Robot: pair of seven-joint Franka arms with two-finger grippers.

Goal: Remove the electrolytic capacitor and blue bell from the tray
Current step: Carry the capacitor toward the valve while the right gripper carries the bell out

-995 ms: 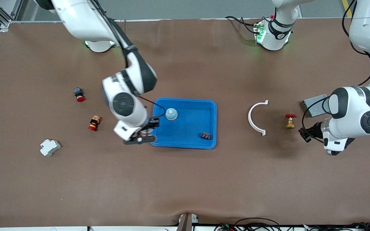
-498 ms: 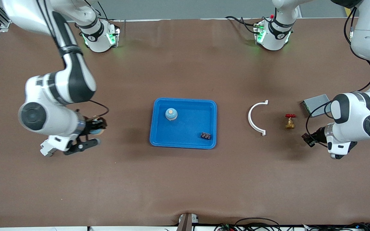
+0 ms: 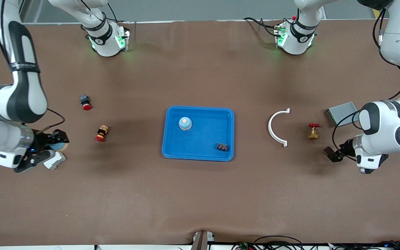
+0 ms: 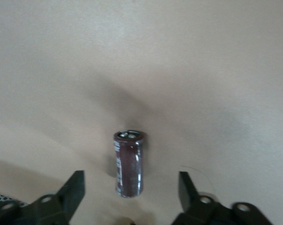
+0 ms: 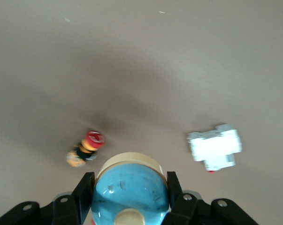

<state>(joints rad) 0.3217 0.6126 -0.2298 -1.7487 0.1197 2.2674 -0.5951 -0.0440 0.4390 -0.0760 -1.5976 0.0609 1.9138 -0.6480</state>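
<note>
Fingers (image 5: 86,185) of the right gripper (image 3: 51,148) are clamped on a blue bell (image 5: 130,197) with a cream base, up over the table at the right arm's end. The gripper is high above the table, near a white circuit breaker (image 3: 55,160).

A red emergency-stop button (image 3: 85,102) and a red-and-yellow push-button (image 3: 101,133) lie toward the middle. Next is the blue tray (image 3: 172,152), holding a second bell (image 3: 185,123) and a small black component (image 3: 222,147) in its corner nearer the front camera.

Toward the left arm's end lie a white half-ring clamp (image 3: 273,126), a brass valve (image 3: 313,132) with a red handle, and a grey metal box (image 3: 339,113).

The left gripper (image 3: 330,153) hangs low there with its fingers spread wide. The maroon capacitor (image 4: 129,164) sits between them and touches neither. It rests on the table.
</note>
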